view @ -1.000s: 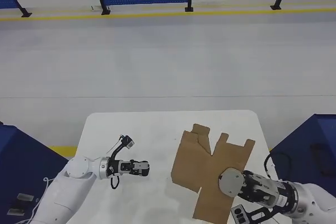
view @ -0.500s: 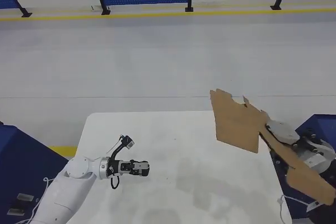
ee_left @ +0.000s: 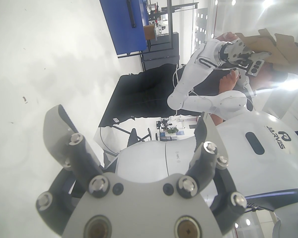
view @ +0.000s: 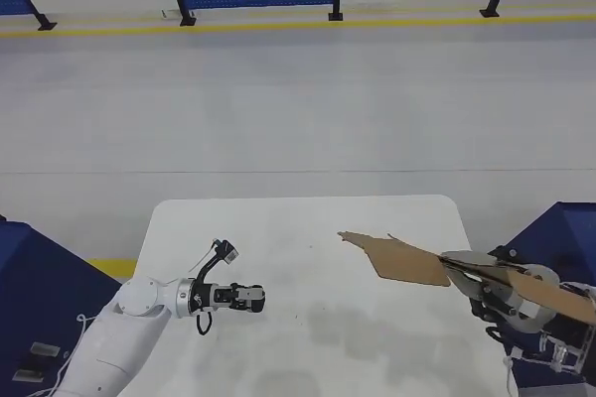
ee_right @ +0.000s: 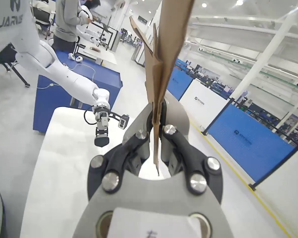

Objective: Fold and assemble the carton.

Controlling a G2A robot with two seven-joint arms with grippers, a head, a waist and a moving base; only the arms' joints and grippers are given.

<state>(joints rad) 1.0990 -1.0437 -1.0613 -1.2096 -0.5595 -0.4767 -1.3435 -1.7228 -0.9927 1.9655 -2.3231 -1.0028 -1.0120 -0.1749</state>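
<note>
Top view: flat unfolded carton (view: 407,263) is off the table (view: 278,238), held in the air above its right side and seen nearly edge-on, notched flaps pointing toward the table middle. The right gripper (view: 477,285) has it near the middle of its length. The left gripper (view: 248,296) sits low over the left part of the table, well apart from the carton, nothing in it. Left wrist view: left claw spread wide, bare table surface past one finger; the far arm and the cardboard are up in the corner. Right wrist view: right claw pressed together on a thin edge of the carton, with the sheet running up and away from the jaws and the flaps fanning at the far end. Nothing is folded yet, so this looks like an early step. Risks: the grip is on one edge only, with a long unsupported sheet, so it could pivot or slide out in a fast swing. The leading flaps could catch the table when it comes down and crease off the score lines. With the left arm this far off, there is no second support.
</note>
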